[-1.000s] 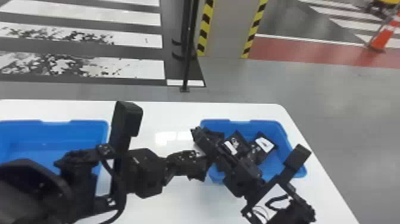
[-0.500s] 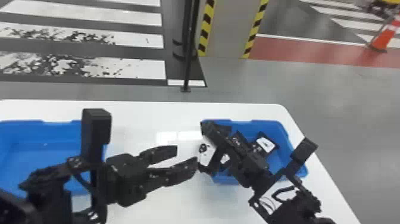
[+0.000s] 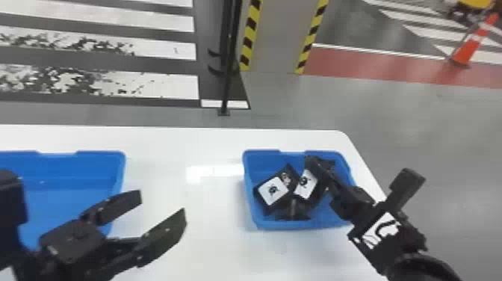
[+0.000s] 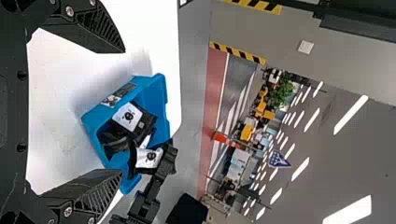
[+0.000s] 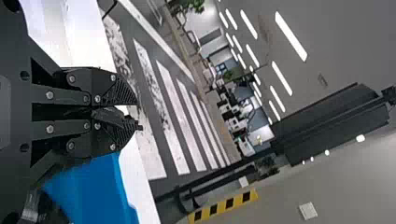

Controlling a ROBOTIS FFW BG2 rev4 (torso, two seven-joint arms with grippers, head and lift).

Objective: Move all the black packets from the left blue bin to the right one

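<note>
head view from high, looking forward and down on table (image 3: 213, 239), left wrist view facing across to right blue bin (image 3: 269, 224) (head view shares it), right wrist view nearer, facing crosswalk (image 5: 173, 112)

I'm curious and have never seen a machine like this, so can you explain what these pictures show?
It's a two-armed robot. One picture looks forward and down from its head; the other two come from its wrists and appear turned sideways. On the white table stand a left blue bin and a right blue bin. Black packets with white labels lie in the right one. There, the right gripper pinches another packet. The left gripper is open and empty.
</note>
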